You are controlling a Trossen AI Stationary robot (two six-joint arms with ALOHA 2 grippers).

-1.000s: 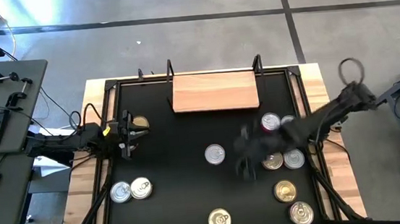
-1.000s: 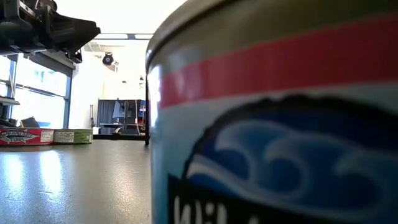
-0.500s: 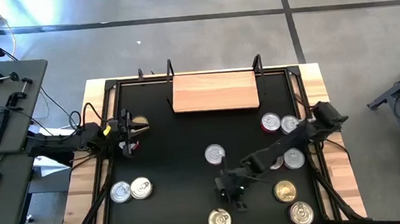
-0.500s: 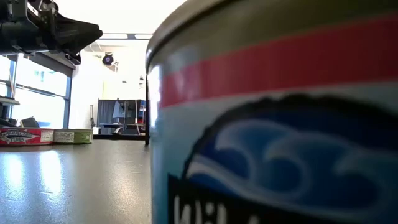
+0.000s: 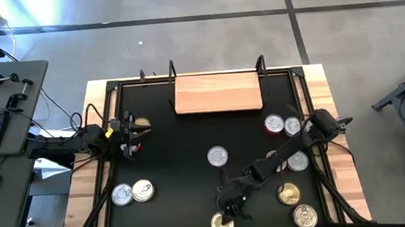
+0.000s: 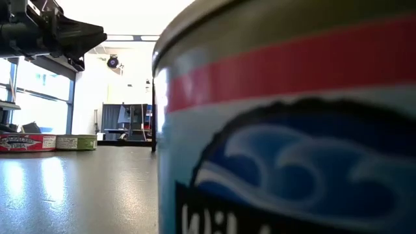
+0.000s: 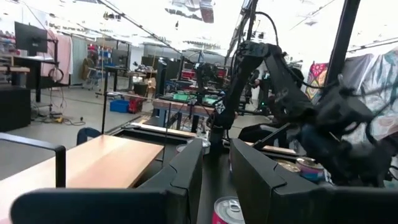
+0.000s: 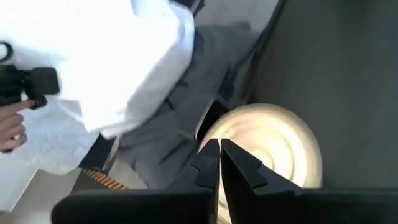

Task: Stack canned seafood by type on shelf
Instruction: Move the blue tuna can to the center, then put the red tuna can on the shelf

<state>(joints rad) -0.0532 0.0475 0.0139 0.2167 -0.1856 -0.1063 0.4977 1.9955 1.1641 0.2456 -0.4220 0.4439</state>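
Note:
The shelf (image 5: 217, 92), a light wooden board, lies at the table's far side with no can on it. Round tins lie scattered on the black tabletop. One gold can (image 5: 220, 225) lies at the near edge, and my right gripper (image 5: 227, 213) is shut just over it (image 8: 219, 150). My left gripper (image 5: 142, 127) hangs level at the table's left with its fingers a narrow gap apart (image 7: 216, 155). A red-sided can (image 7: 227, 210) shows low in that gap, and nothing sits between the fingertips. My right gripper points down at the gold can's lid (image 8: 273, 149), with its shut fingertips (image 8: 208, 155) over the lid's edge. Whether they touch the lid I cannot tell. My left gripper touches nothing that I can see.
A silver can (image 5: 217, 155) lies mid-table, two cans (image 5: 133, 192) lie near left, and several more (image 5: 293, 161) lie under and beside my right arm. A red-banded can (image 6: 286, 130) fills the low view. A person's white sleeve (image 8: 124, 62) shows beyond the table's near edge.
My right gripper has swept from the right-hand cluster of cans toward the table's near edge and a little left. It has come down over the gold can at the front. The cans have not moved.

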